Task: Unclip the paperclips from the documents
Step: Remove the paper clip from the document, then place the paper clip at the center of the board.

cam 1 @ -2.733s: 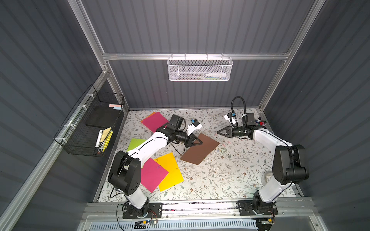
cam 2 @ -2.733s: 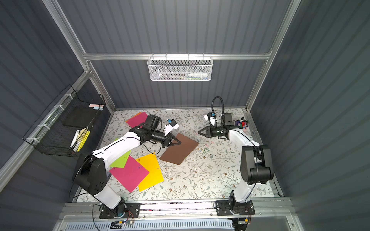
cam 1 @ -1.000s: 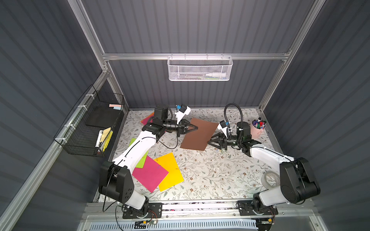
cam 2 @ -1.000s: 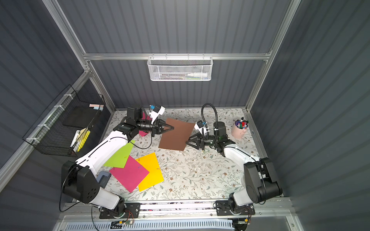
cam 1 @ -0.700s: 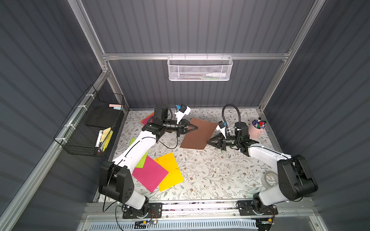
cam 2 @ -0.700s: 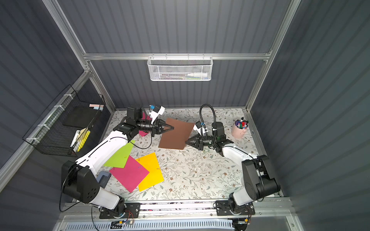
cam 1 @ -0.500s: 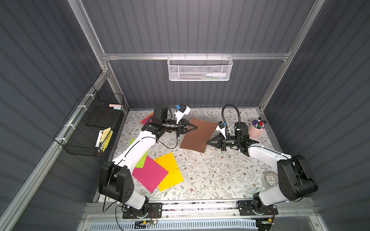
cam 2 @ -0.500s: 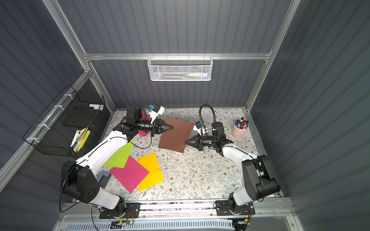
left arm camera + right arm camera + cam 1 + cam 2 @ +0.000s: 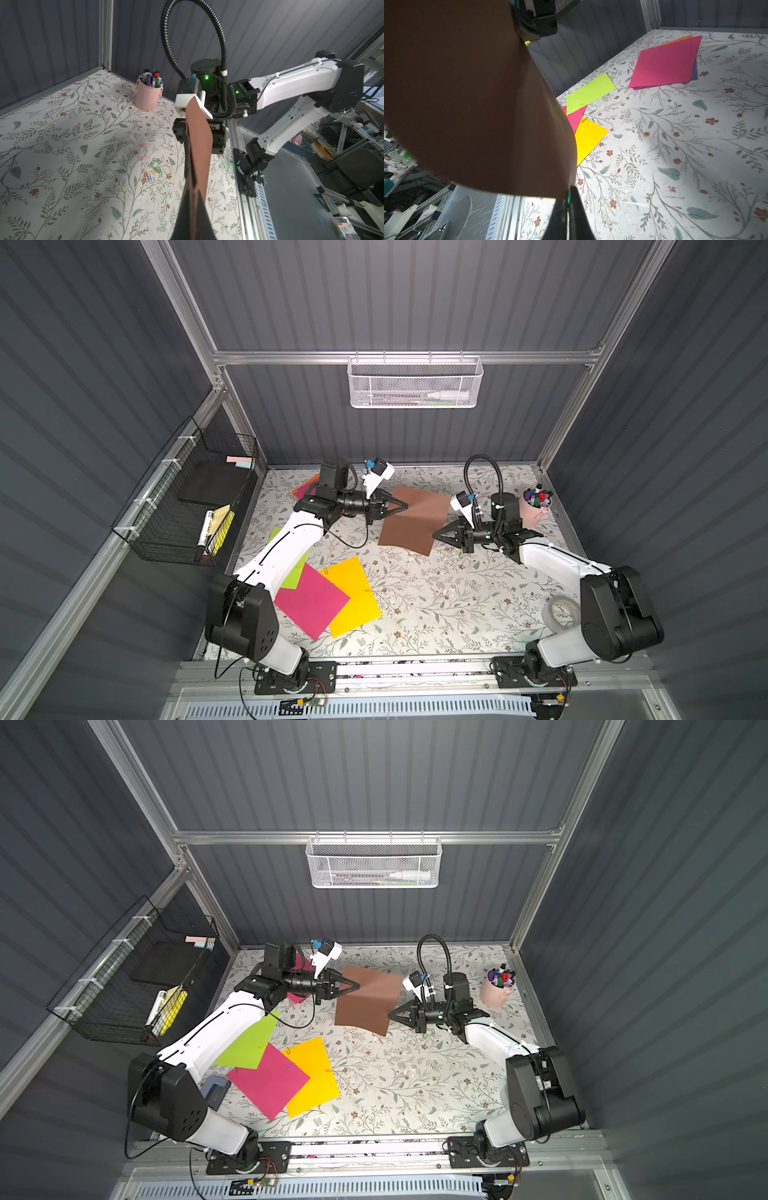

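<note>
1. The left gripper [image 9: 402,506] pinches one edge of the brown document [image 9: 415,516] and holds it raised off the table [image 9: 436,597].
2. At that document's opposite corner, the right gripper [image 9: 435,536] has its fingers pressed together on a sliver of green, apparently a green paperclip [image 9: 568,196].
3. The step in hand, I judge, is sliding this clip off.
4. The next move calls for a straight pull away from the document's edge against a firm left grip. Loose paperclips [image 9: 152,168] already lie beneath that corner.
</note>
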